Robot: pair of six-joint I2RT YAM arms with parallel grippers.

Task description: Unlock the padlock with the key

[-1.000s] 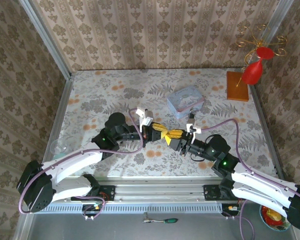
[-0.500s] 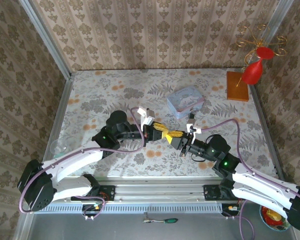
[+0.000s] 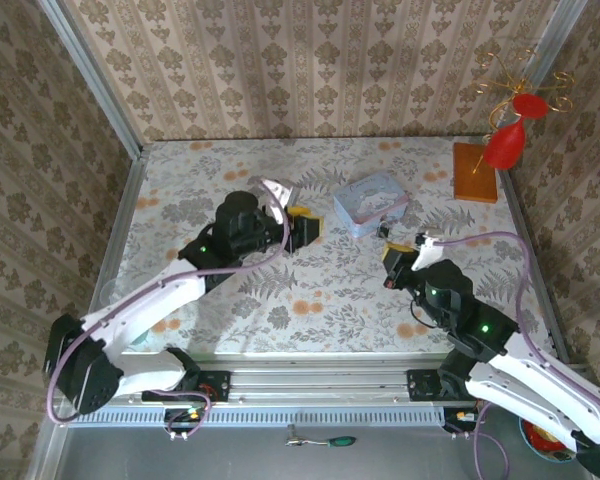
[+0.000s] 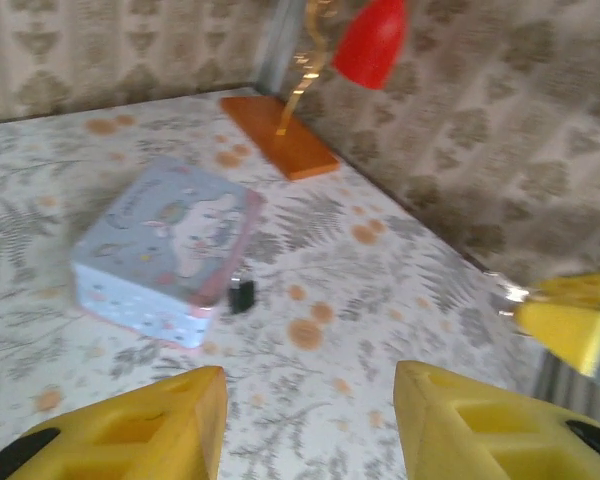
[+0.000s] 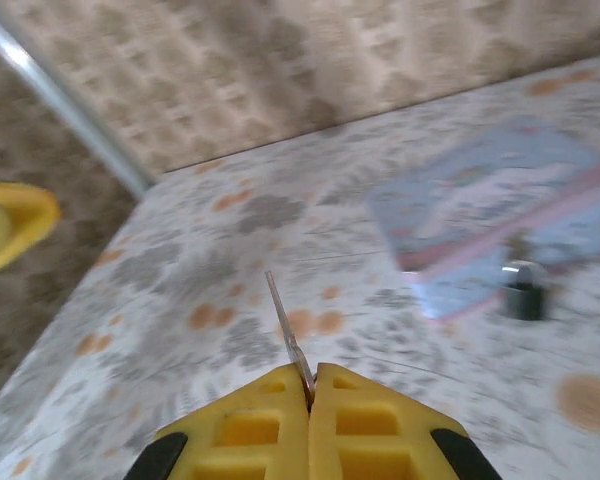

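Observation:
The padlock (image 4: 241, 295), a tiny dark block with a pale loop, stands on the table against the near side of the pale blue tin (image 4: 165, 250); it also shows as padlock (image 5: 523, 290) and padlock (image 3: 385, 231). My right gripper (image 5: 311, 380) is shut on the key (image 5: 288, 335), whose thin metal blade sticks out forward and up from the fingertips. It hovers to the near right of the padlock as right gripper (image 3: 391, 263). My left gripper (image 4: 310, 420) is open with nothing between its fingers, and hangs above the table left of the tin as left gripper (image 3: 300, 228).
The tin (image 3: 370, 203) sits at the table's centre right. An orange wooden base (image 3: 475, 172) with a gold wire stem and red ornament (image 3: 507, 140) stands at the back right corner. Patterned walls close in the table at back and sides.
The two grippers were meeting tip to tip at mid table. They have drawn apart: the left one opened and swung back, and the right one pulled away to the right with the key.

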